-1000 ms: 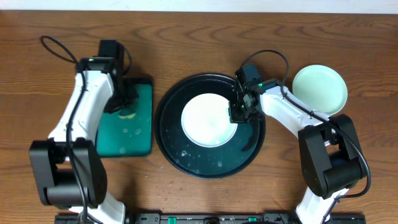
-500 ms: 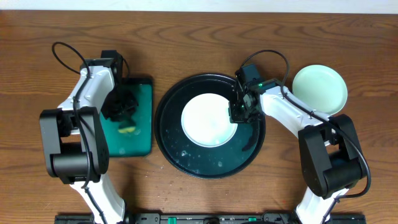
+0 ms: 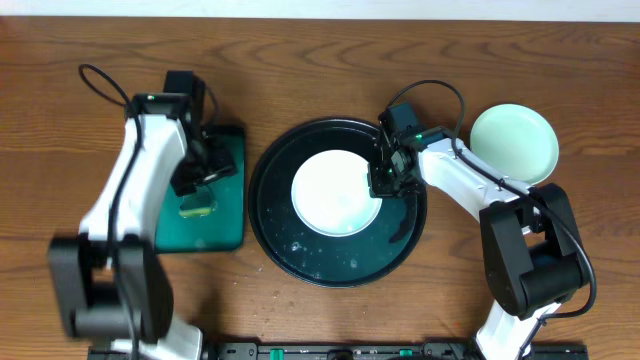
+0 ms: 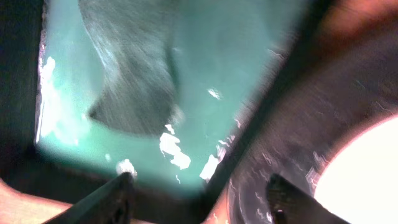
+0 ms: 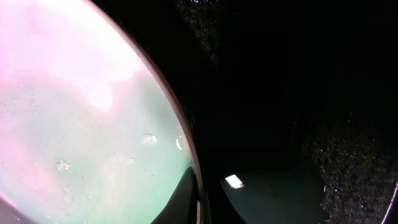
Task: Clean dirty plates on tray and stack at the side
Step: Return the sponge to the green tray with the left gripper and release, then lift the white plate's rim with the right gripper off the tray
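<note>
Black round tray (image 3: 310, 262) with raised rim, mid-counter (image 3: 320, 40). Water droplets scattered over bare floor of tray, mostly toward front.

White plate (image 3: 330, 195) flat on tray, slightly behind tray centre. Pale green wash across plate face in right wrist view (pink tint toward upper left in that view). Mint plate (image 3: 513, 143) off tray, face up on counter, to right of tray's rear rim and apart from it.

Right hand (image 3: 383, 182) low over tray, at right edge of white plate. Grip closed: fingertips shut on plate rim in right wrist view, dark tray floor at close range.

Rectangular green tray (image 3: 215, 225) on counter directly left of tray; touching or narrowly apart, cannot tell. Yellow-green sponge (image 3: 197, 208) on green tray, on half farther from tray.

Left hand (image 4: 202, 196) above green tray, left of tray, over sponge's rear side. Fingertips (image 4: 115, 196) spread wide with nothing between: released. Left wrist view blurred; wet glints on green surface, dark tray rim alongside, slice of white plate at lower right corner.
</note>
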Robot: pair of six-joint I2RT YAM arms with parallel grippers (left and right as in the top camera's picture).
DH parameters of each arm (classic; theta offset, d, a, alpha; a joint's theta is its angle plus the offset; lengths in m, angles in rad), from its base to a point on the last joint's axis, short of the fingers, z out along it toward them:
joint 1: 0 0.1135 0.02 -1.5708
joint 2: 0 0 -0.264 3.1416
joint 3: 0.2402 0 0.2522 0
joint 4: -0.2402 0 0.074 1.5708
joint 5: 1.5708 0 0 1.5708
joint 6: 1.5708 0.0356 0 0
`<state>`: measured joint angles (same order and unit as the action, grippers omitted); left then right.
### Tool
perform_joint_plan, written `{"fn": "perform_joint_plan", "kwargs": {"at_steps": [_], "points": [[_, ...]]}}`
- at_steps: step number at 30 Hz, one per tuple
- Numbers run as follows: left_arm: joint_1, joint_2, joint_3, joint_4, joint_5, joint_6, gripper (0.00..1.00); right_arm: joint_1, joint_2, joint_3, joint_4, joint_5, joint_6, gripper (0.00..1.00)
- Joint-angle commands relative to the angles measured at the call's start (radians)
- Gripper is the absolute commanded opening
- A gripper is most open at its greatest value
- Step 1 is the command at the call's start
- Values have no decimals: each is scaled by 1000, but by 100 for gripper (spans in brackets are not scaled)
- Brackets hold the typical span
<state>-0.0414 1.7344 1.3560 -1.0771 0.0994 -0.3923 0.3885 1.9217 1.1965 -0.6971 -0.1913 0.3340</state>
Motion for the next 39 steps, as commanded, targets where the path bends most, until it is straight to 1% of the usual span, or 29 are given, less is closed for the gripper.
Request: {"fn": "perform_joint_plan", "kwargs": {"at_steps": [1, 5, 9, 12, 14, 17, 18, 19, 20, 22, 25, 28, 32, 36, 39], "points": [[-84, -142, -5, -45, 6, 6, 80, -2, 8, -19, -13, 13, 10, 2], [-159, -224, -5, -93, 6, 6, 80, -2, -74, -19, -24, -9, 14, 2], [-216, -266, -5, -124, 6, 6, 81, -9, -189, -19, -77, -9, 90, 2], [-236, -280, -5, -138, 7, 6, 81, -25, -261, -19, -144, -13, 155, 2], [-239, -285, -5, -150, 20, 6, 81, -42, -309, -19, -193, -53, 156, 2], [-239, -285, -5, -159, 21, 6, 81, -61, -337, -19, -240, -45, 155, 1], [-239, -285, -5, -159, 21, 6, 81, -68, -338, -20, -246, -39, 150, 11], [-240, -285, -5, -159, 21, 6, 81, -74, -332, -21, -239, -43, 119, 43], [-239, -285, -5, -156, 20, 6, 81, -75, -324, -21, -228, -46, 72, 53], [-239, -285, -6, -148, 20, 6, 81, -76, -302, -21, -205, -46, 0, 60], [-240, -285, -5, -145, 21, 6, 81, -74, -251, -21, -144, -45, -51, 66], [-240, -285, -6, -145, 21, 6, 81, -73, -181, -21, -52, -50, -97, 61], [-240, -285, -6, -150, 21, 6, 81, -73, -75, -21, 59, -55, -97, 54], [-240, -285, -6, -157, 21, 6, 81, -73, 21, -21, 149, -110, -108, 51], [-240, -285, -6, -157, 21, 6, 81, -73, 61, -21, 196, -161, -115, 49]]}}
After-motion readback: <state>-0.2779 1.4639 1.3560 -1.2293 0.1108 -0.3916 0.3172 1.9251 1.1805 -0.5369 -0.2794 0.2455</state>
